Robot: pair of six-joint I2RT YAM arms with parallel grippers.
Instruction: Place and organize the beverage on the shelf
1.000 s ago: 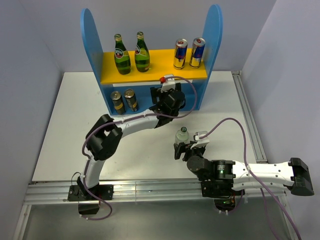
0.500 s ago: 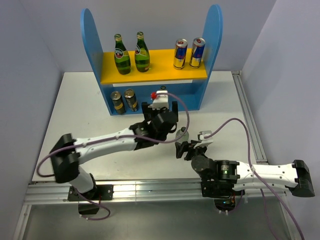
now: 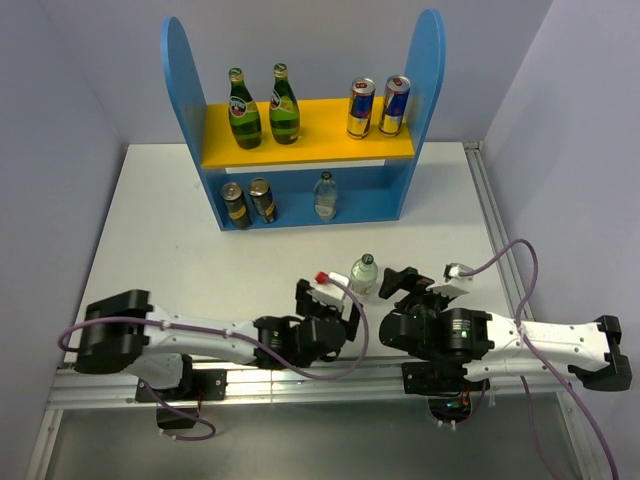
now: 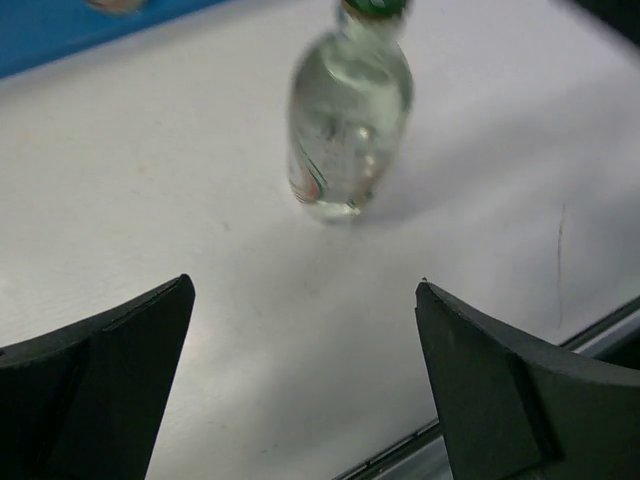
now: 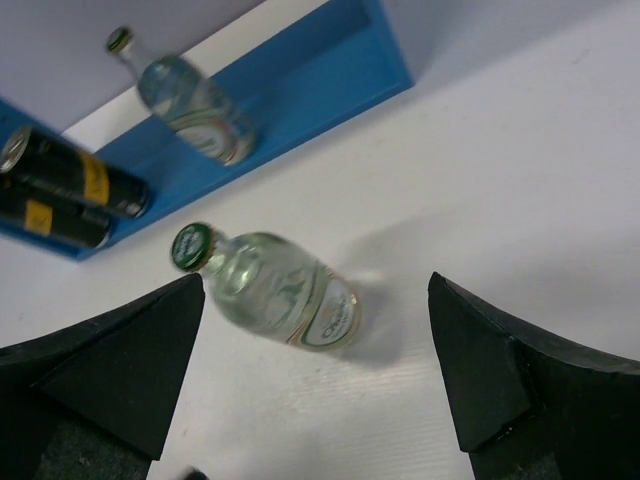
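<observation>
The shelf [image 3: 186, 90] holds two green glass bottles [image 3: 243, 112] on its yellow board. Two dark cans [image 3: 248, 201] and one clear green-capped bottle [image 3: 324, 195] stand on its lower level. A second clear bottle [image 3: 363, 275] stands free on the table. My left gripper [image 3: 328, 299] is open and empty just left of and nearer than this bottle, which is ahead in the left wrist view [image 4: 350, 120]. My right gripper [image 3: 400, 288] is open and empty just right of it. In the right wrist view the bottle [image 5: 280, 287] is ahead, between the finger lines and untouched.
Two blue-and-silver cans [image 3: 378, 106] stand on the right of the yellow board. The right wrist view shows the shelf's blue base [image 5: 320, 70], the shelved clear bottle [image 5: 195, 100] and the dark cans [image 5: 70, 182]. A metal rail [image 3: 300, 378] runs along the near edge.
My left gripper left a clear bottle on the lower level and pulled back toward the near edge. My right gripper drew back to the right from the second bottle, which now stands free.
</observation>
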